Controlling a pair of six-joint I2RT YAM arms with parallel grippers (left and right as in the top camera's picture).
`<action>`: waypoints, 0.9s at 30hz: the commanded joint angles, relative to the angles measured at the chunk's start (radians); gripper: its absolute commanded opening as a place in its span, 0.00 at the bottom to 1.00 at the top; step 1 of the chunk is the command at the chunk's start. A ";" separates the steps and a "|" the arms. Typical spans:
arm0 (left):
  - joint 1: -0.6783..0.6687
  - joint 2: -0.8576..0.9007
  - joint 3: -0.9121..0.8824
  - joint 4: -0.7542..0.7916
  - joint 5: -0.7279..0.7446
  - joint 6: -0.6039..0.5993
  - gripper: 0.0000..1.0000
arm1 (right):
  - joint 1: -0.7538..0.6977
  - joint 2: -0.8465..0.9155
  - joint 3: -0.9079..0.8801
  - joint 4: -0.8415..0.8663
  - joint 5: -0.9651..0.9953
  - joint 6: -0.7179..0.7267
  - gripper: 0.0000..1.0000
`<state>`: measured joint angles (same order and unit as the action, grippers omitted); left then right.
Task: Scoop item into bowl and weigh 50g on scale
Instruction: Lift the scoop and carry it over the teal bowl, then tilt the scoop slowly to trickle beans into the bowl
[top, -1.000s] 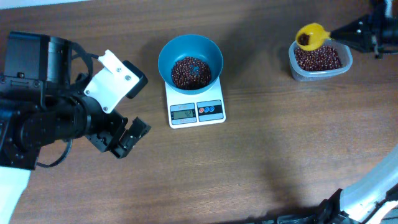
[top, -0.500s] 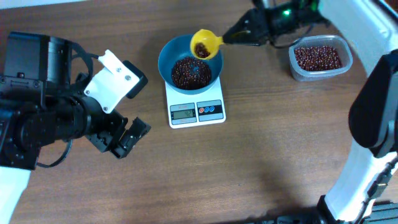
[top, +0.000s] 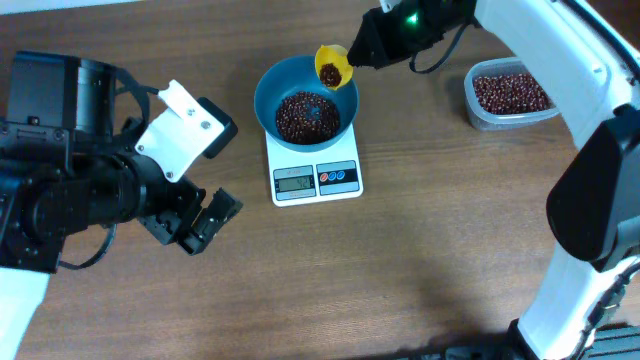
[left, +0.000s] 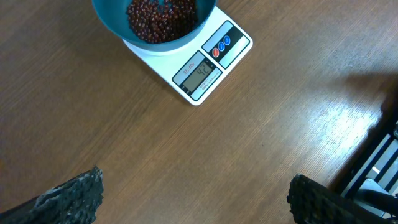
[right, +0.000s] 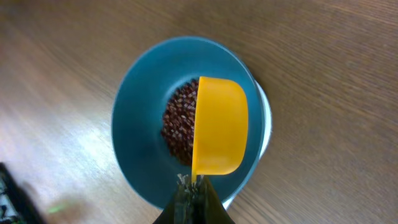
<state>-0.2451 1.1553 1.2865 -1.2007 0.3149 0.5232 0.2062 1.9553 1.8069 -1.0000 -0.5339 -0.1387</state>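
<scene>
My right arm (top: 560, 60) reaches in from the far right edge, stretched across the back of the tabletop (top: 450, 230) with its wrist beyond the far right rim of the bowl (top: 268, 88). The right fingers (top: 363, 52) are clenched on the handle of a yellow scoop (top: 333, 66), which is tilted above the bowl's far right rim with a few beans (top: 305, 115) in it; in the wrist view its back covers part of the heap below. The bowl sits on the scale (top: 315, 180) and holds a mound of beans. More beans lie in the clear tub (top: 512, 95), well off to the right. My left arm (top: 90, 180) hovers at the left side, its left fingers (top: 205, 220) released and spread wide, holding nothing, apart from the scale and pointed toward it.
</scene>
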 joint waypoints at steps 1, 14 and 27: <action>-0.002 -0.006 -0.002 0.003 0.010 -0.002 0.99 | 0.057 -0.039 0.026 -0.008 0.101 -0.030 0.04; -0.002 -0.006 -0.002 0.002 0.010 -0.002 0.99 | 0.121 -0.125 0.027 -0.010 0.233 -0.049 0.04; -0.002 -0.006 -0.002 0.002 0.010 -0.002 0.99 | 0.160 -0.124 0.027 -0.009 0.280 -0.070 0.04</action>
<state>-0.2451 1.1553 1.2865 -1.2003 0.3149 0.5232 0.3618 1.8576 1.8103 -1.0096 -0.2619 -0.2062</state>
